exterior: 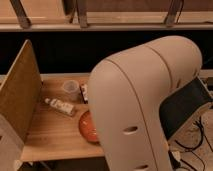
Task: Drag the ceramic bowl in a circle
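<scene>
**A:** Jaws first. Can you see them?

**B:** No. The gripper is hidden behind the robot's bulky arm housing (pixel 140 100), so I cannot tell whether the jaws are wide, narrow or holding anything.

**A:** And the ceramic bowl?

**B:** The ceramic bowl (pixel 87 127) sits flat on the wooden surface (pixel 50 137), near its front edge. Only its left part shows; the rest runs behind the housing.

**A:** So where is it relative to the jaws?

**B:** That isn't shown. My guess is that the arm reaches down over the bowl's hidden side, which would put the jaws at that rim for dragging. Whether they touch it, I cannot say.

**A:** Why is the rest laid out like that?

**B:** A plastic cup (pixel 70 87) stands toward the back edge, a bottle (pixel 60 105) lies on its side nearer the bowl, and an upright board (pixel 20 95) walls the left edge. I judge there is bare wood left of the bowl for a circle — the bottle is the likeliest thing to get bumped.
</scene>
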`<state>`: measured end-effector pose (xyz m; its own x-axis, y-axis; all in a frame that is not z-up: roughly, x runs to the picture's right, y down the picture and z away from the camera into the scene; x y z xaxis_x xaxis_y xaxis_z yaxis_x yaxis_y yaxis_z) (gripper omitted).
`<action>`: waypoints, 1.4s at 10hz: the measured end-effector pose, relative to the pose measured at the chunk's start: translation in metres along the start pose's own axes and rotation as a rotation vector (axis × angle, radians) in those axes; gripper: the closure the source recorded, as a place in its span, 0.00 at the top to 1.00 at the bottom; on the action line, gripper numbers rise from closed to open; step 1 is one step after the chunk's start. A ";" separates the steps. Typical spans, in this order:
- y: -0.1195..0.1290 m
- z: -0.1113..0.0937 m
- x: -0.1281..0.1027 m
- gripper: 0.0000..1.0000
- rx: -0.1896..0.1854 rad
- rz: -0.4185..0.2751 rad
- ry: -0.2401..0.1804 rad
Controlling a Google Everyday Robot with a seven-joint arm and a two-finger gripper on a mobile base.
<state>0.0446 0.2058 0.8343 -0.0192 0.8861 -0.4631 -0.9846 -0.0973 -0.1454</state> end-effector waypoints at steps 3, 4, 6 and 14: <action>-0.028 -0.003 -0.038 0.00 0.079 0.046 -0.085; -0.028 0.001 -0.059 0.00 0.097 0.045 -0.127; -0.021 0.009 -0.087 0.00 0.096 0.039 -0.188; 0.092 -0.006 -0.028 0.00 -0.235 -0.031 -0.165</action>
<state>-0.0443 0.1689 0.8283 -0.0370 0.9502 -0.3093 -0.9184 -0.1544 -0.3644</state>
